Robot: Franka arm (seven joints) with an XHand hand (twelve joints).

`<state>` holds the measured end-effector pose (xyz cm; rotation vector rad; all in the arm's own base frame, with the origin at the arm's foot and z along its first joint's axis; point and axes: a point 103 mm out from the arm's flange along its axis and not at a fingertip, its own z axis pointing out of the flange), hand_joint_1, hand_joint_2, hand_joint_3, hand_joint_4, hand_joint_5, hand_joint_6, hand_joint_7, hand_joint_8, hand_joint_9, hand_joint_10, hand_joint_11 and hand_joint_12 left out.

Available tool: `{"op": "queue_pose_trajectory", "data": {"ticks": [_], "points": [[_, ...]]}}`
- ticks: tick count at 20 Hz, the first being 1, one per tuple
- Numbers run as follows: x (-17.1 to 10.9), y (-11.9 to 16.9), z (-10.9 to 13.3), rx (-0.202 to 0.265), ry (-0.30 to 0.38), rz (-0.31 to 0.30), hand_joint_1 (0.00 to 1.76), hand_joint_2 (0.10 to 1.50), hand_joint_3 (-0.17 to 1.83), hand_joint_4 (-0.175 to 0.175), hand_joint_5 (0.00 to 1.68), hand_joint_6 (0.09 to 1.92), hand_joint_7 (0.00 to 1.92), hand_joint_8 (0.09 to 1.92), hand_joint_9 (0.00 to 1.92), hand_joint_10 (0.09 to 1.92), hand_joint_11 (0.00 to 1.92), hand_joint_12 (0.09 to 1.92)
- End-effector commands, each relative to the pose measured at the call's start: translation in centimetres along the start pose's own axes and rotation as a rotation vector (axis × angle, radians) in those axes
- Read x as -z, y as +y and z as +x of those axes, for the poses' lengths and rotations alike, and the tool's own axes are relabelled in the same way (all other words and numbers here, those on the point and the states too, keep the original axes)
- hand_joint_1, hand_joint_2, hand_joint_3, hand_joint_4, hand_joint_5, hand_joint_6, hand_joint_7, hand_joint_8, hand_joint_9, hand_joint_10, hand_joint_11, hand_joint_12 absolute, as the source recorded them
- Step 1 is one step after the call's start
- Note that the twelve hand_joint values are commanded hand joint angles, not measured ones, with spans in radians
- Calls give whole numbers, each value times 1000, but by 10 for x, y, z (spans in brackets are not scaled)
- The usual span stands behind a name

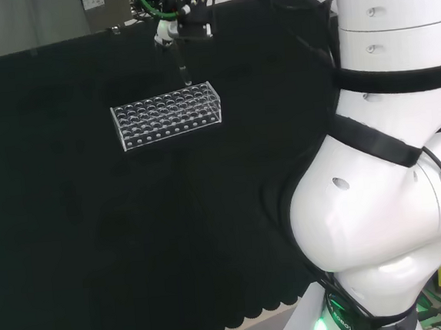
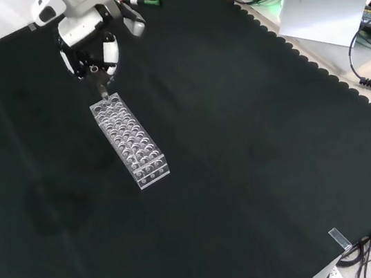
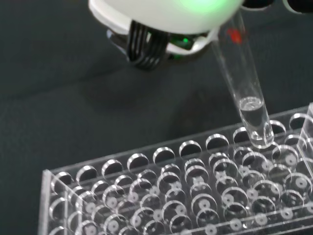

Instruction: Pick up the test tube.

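The worktop (image 2: 246,172) is covered by a black cloth with a scalloped edge, which is seen along the right side of the front view and at the bottom of the head view. The arm's own large white links (image 1: 390,165) are seen at the right of the head view.

A clear plastic rack (image 1: 167,115) with many round holes is set on the cloth. In the front view the rack (image 2: 130,143) is laid at a slant, with its far end just below the hand.

The hand (image 2: 87,38) is held above the rack's far end in the front view, and in the head view the hand (image 1: 184,17) is seen above the rack's right rear corner. Its fingers are curled around the top of the test tube (image 1: 182,66), which is gripped and hangs downward from them.

In the wrist view the test tube (image 3: 244,83) is seen as a clear glass tube, tilted, with a small amount of clear liquid in its rounded bottom. Its tip is held above a hole near one end of the rack (image 3: 171,196).
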<state>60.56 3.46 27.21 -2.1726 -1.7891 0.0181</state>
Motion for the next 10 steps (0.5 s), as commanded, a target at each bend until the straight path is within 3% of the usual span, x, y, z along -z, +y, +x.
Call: {"op": "queue_pose_trajectory", "data": {"ticks": [1, 10], "points": [[35, -12, 6, 15, 13, -26, 1230, 645, 605, -175, 1406, 393, 1810, 372, 1723, 300, 1323, 877], [83, -40, 1, 10, 50, -82, 1231, 639, 615, -175, 1409, 389, 1812, 367, 1728, 295, 1319, 882]]}}
